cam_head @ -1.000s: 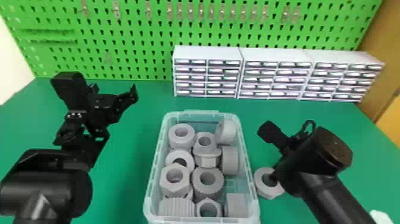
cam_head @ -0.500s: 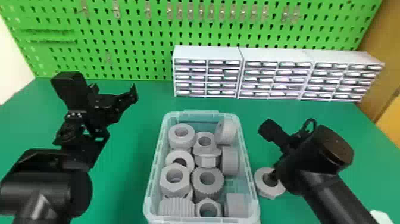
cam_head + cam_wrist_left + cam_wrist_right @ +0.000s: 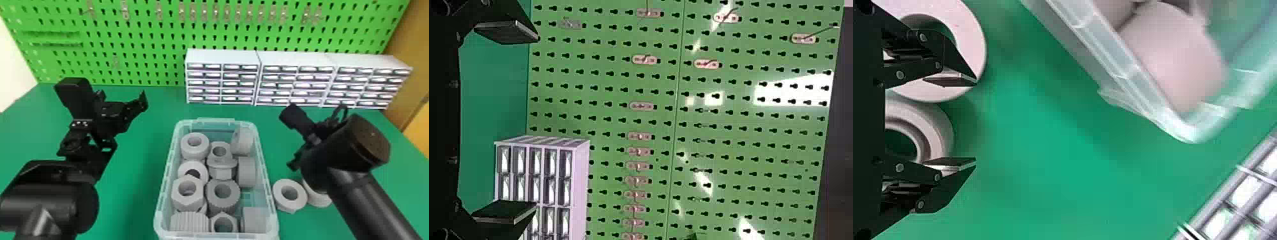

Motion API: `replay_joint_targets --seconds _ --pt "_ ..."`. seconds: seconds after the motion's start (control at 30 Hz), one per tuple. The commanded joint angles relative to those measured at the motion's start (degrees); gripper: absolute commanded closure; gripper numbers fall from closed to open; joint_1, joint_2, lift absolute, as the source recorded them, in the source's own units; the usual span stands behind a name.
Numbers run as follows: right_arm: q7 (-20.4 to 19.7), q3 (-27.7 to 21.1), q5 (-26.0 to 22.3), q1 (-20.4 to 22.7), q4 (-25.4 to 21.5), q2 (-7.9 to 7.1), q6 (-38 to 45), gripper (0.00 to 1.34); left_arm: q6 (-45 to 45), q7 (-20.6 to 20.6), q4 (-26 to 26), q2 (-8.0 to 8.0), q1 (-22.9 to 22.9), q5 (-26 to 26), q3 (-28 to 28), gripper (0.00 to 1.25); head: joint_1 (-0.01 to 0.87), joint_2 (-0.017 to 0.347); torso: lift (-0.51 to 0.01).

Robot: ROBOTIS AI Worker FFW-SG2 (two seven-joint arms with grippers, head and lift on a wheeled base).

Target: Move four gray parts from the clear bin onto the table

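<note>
With the clear bin [image 3: 269,204] as landmark, two gray parts are on the green table [image 3: 134,191] to its right. The nearer gray part [image 3: 277,194], a round ring over an angular base, sits just beside the bin's right wall; the farther gray part [image 3: 319,198] is just right of it, partly hidden by the right arm [image 3: 360,188].

Bin contents: at least ten gray parts visible, mixed. Noted a thick ring [image 3: 194,153] at the bin's far left corner, a tilted ring [image 3: 244,143] at its far right, a hex nut [image 3: 188,201] left of its middle and a ribbed piece [image 3: 188,223] at its near left.

Right gripper [image 3: 297,159]: right of the bin. Fingers spread, gripping nothing; in the right wrist view both table parts show close to them.

Left gripper [image 3: 123,110]: left of the bin, toward its far end, above the table. In the left wrist view, fingers [image 3: 509,31] parted and empty.

Background: three white drawer cabinets [image 3: 220,57] in a row beyond the bin, running off to its right; green pegboard [image 3: 153,41] with metal hooks behind them.
</note>
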Motion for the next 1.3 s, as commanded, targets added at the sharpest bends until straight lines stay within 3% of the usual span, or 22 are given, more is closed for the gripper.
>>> replay_joint_targets --seconds 0.0,0.43,0.73,1.07,1.27 --pt "0.0 0.7 0.8 -1.2 -2.8 -0.25 1.9 0.65 0.1 0.0 0.0 0.00 0.0 0.0 0.1 0.11 0.687 0.026 -0.050" --pt "-0.1 8.4 0.9 -5.2 -7.7 0.11 3.4 0.64 0.3 0.0 0.0 0.00 0.0 -0.1 0.2 0.11 0.687 0.026 -0.050" --pt "-3.4 11.1 -3.9 -6.4 -8.5 0.98 3.7 0.64 0.3 0.0 0.0 0.00 -0.2 -0.1 0.3 0.11 0.687 0.026 -0.050" --pt "-9.3 15.3 -12.7 -7.9 -6.7 2.30 3.2 0.64 0.4 0.0 0.0 -0.09 -0.7 -0.4 0.0 0.11 0.687 0.026 -0.050" --pt "-11.0 17.6 -16.5 -9.2 -5.0 1.86 2.6 0.64 0.4 0.0 0.0 0.00 -0.8 -0.4 0.0 0.11 0.687 0.026 -0.050"
